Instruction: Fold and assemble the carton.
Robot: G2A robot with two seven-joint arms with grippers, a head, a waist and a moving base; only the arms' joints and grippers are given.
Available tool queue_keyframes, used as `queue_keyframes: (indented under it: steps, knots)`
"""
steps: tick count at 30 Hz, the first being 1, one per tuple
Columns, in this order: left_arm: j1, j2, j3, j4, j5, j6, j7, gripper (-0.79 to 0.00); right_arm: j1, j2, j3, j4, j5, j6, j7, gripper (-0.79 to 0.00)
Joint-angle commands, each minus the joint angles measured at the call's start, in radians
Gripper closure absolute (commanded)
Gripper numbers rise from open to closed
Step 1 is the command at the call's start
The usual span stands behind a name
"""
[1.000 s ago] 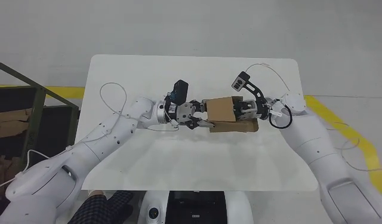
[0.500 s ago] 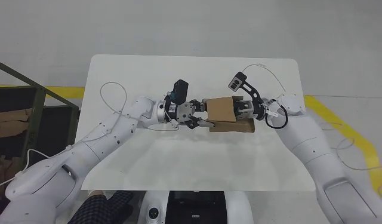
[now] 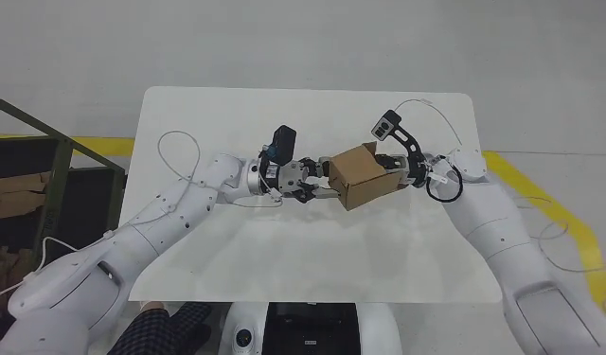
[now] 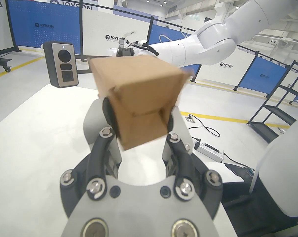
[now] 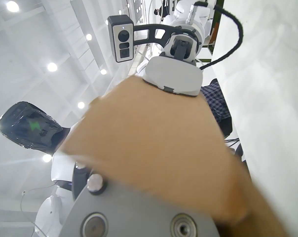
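1. Tabletop (image 3: 303,260): white, rectangular, rounded corners.

2. Carton (image 3: 365,175): brown cardboard, opened out into a box shape and tilted. It is held above the middle of the tabletop, between the two arms. The end facing the left arm shows flaps partly folded inward.

3. Left end effector (image 4: 139,124): closed on the carton's near end, pinching it with one finger against each side.

4. Right end effector (image 3: 398,170): at the carton's opposite end, up against the cardboard. The carton covers it, so whether it is gripping or spread cannot be told.
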Motion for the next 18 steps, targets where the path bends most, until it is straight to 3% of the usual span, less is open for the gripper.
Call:
queue_keyframes:
  steps: [1,7,18]
  knots:
    - [0.004,0.002,-0.002,0.007,0.0,0.0,0.003,-0.369,-0.003,0.007,0.022,0.0,-0.006,0.002,0.003,0.0]
    - [0.014,0.01,-0.009,0.013,-0.005,0.0,0.012,-0.369,-0.029,0.024,0.062,-0.036,-0.039,0.025,0.004,0.0]
    - [0.013,0.013,-0.014,0.011,-0.019,0.0,0.011,-0.379,-0.065,0.009,0.049,-0.056,0.009,0.039,-0.008,0.0]
